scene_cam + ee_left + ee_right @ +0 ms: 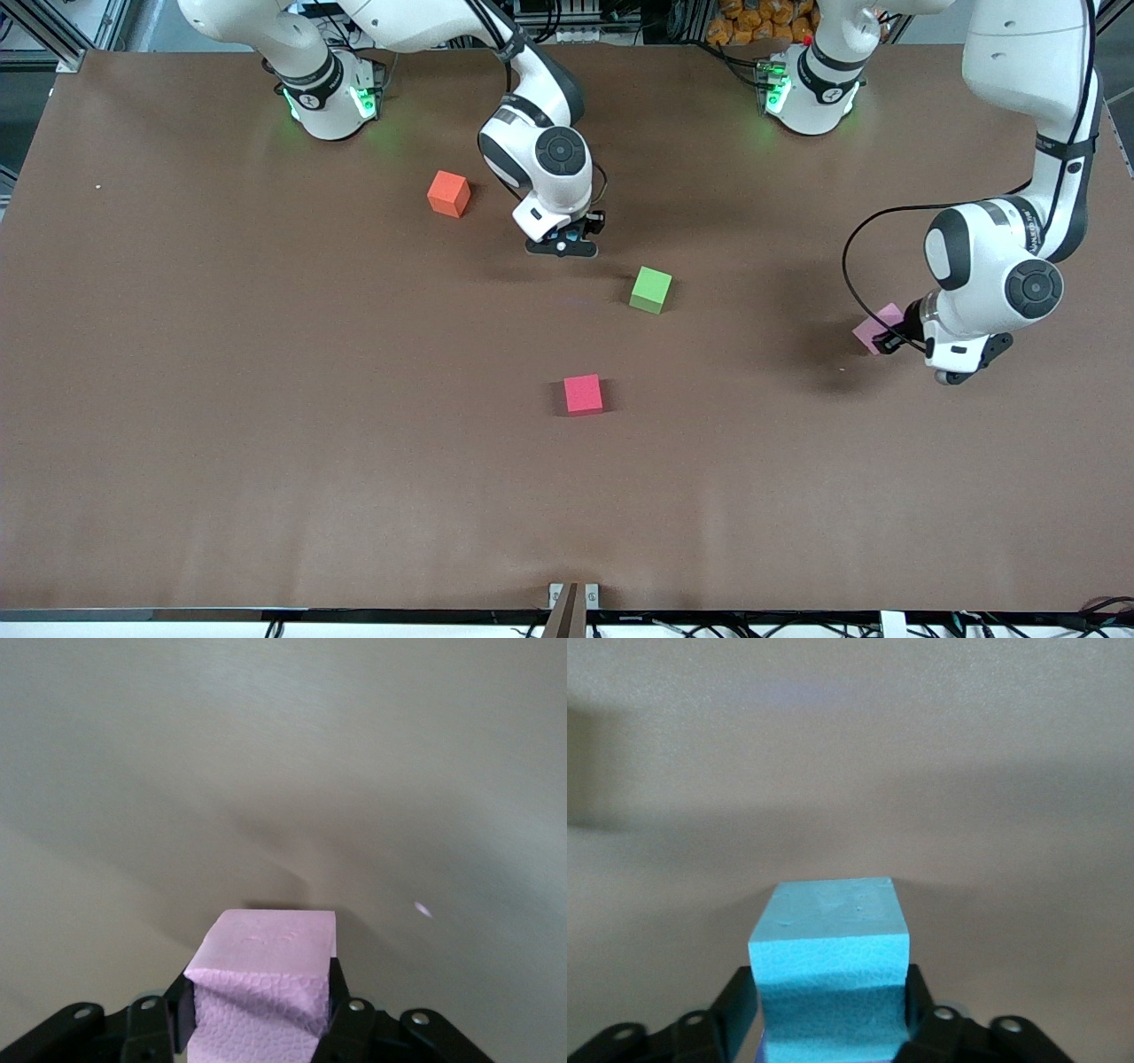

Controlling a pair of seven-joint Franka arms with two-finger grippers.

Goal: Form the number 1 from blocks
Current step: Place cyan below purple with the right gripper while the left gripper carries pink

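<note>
My left gripper (893, 337) is shut on a pink block (877, 326) low at the left arm's end of the table; its fingers clamp the block's sides (270, 943) in the left wrist view. My right gripper (565, 241) hangs low over the table's middle, between the orange block (448, 193) and a green block (651, 290). It is opening around the light blue block (828, 930), which the hand mostly hides in the front view. A red block (583, 394) lies nearer the front camera. The purple, second pink and second green blocks are out of view.
The brown table (266, 399) stretches wide around the blocks. Both arm bases (332, 97) stand along the edge farthest from the front camera. A small bracket (573, 598) sits at the edge nearest the camera.
</note>
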